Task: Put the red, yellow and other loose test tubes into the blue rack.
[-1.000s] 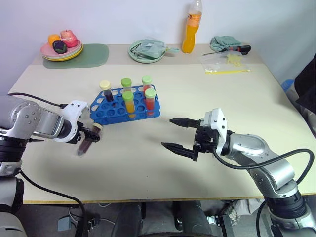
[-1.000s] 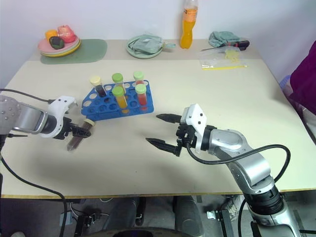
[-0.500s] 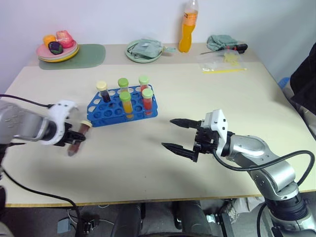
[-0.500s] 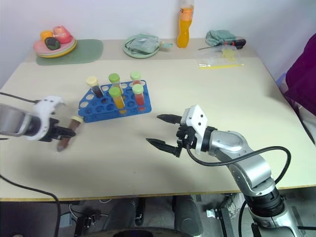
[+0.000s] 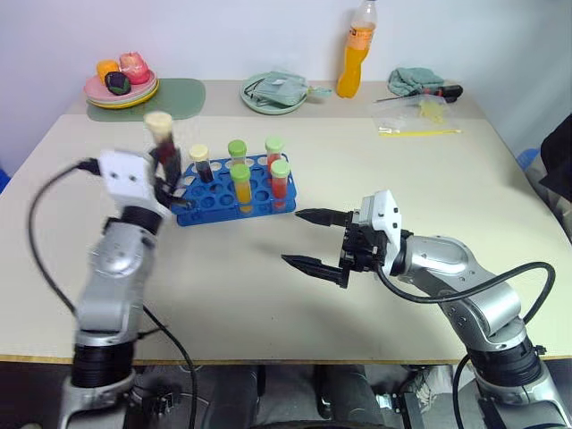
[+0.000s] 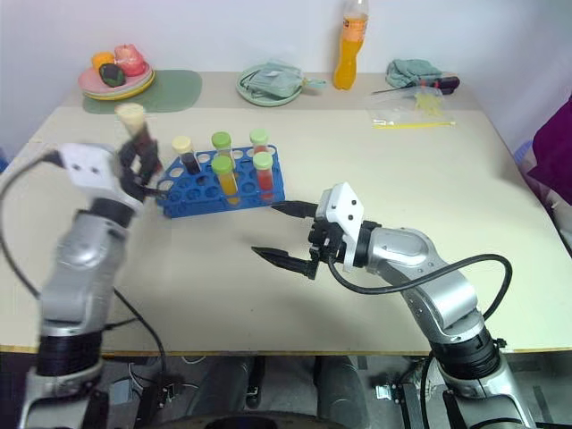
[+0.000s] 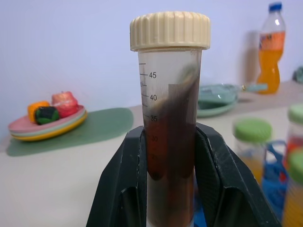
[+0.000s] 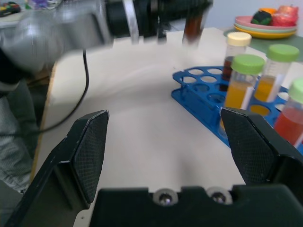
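One tube (image 7: 169,137) upright in raised L gripper (image 7: 170,184).

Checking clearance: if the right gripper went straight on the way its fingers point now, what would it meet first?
Probably the left arm. The open right gripper points across bare table toward it, passing just in front of the blue rack; depth is uncertain.
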Robot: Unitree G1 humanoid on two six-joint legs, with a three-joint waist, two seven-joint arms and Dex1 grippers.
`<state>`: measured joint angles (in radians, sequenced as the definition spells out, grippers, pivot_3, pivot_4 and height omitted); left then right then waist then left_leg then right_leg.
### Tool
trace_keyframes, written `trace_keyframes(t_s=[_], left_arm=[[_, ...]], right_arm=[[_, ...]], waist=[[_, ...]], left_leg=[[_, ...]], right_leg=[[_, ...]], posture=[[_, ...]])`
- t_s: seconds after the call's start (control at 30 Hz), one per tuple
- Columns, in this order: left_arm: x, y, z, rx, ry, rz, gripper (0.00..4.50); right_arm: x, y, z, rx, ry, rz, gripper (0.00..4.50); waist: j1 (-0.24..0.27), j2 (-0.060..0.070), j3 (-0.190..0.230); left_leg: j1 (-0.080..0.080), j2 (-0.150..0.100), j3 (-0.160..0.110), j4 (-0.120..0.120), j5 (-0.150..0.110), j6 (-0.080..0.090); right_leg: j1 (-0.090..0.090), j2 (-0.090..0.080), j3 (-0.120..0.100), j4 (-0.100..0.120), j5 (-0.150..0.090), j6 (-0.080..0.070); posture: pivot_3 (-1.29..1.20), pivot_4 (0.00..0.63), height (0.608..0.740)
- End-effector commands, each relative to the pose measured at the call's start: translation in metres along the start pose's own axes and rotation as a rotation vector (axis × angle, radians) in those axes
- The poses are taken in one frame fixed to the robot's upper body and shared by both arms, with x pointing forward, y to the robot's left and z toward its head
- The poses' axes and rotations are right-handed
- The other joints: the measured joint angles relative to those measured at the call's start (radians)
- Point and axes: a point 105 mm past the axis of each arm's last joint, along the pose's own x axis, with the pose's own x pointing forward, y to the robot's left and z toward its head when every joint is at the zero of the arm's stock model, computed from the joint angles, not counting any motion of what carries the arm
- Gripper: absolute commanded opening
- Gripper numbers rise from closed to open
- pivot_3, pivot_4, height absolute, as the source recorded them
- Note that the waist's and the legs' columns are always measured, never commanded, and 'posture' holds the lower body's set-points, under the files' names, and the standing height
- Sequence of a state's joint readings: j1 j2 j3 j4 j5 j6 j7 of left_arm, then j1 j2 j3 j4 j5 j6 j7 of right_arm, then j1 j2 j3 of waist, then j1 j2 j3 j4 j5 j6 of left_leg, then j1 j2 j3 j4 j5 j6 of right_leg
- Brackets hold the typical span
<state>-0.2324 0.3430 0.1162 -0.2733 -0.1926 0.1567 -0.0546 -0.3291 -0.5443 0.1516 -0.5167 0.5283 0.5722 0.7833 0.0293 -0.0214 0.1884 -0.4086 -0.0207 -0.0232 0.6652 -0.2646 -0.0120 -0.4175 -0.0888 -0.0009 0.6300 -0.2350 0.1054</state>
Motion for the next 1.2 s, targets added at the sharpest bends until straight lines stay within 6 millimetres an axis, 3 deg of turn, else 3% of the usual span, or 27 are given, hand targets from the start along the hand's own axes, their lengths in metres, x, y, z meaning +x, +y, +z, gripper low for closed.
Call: trace_keyframes(t_s=[0.03, 0.4, 0.63, 1.0, 1.2], left_arm=[[-0.004, -0.010, 0.006, 0.052, -0.109, 0.010, 0.81], [0.005, -0.022, -0.034, -0.043, -0.063, 0.015, 0.81], [0.007, -0.033, -0.041, -0.066, -0.052, -0.011, 0.81], [-0.007, -0.036, -0.043, -0.101, -0.032, -0.001, 0.81], [-0.006, -0.035, -0.043, -0.068, -0.031, 0.007, 0.81]], right_arm=[[0.001, 0.000, 0.011, -0.045, -0.040, -0.003, 4.20], [0.002, 0.001, 0.014, -0.046, -0.050, -0.019, 4.20], [0.001, 0.000, 0.014, -0.050, -0.048, -0.022, 4.20], [0.000, 0.000, 0.013, -0.048, -0.045, -0.021, 4.20], [0.002, 0.001, 0.013, -0.044, -0.047, -0.013, 4.20]], waist=[[0.000, 0.000, 0.000], [0.006, 0.000, 0.000], [0.006, 0.000, 0.000], [0.006, 0.000, 0.000], [0.006, 0.000, 0.000]], left_leg=[[0.000, 0.000, 0.000, 0.000, 0.000, 0.000], [0.000, -0.001, 0.000, 0.001, 0.000, 0.000], [0.001, -0.001, -0.001, 0.001, 0.000, 0.000], [0.001, 0.000, -0.001, 0.001, 0.000, 0.000], [0.001, 0.000, -0.001, 0.001, 0.000, 0.000]], right_leg=[[0.000, 0.001, 0.000, 0.000, 0.000, 0.000], [0.001, 0.002, -0.001, 0.001, 0.001, 0.001], [0.002, 0.002, -0.002, 0.001, 0.001, 0.001], [0.003, 0.003, -0.002, 0.001, 0.001, 0.001], [0.003, 0.003, -0.002, 0.001, 0.001, 0.001]], posture=[[0.00, 0.150, 0.740], [0.00, 0.150, 0.740], [0.00, 0.150, 0.740], [0.00, 0.150, 0.740], [0.00, 0.150, 0.740]])
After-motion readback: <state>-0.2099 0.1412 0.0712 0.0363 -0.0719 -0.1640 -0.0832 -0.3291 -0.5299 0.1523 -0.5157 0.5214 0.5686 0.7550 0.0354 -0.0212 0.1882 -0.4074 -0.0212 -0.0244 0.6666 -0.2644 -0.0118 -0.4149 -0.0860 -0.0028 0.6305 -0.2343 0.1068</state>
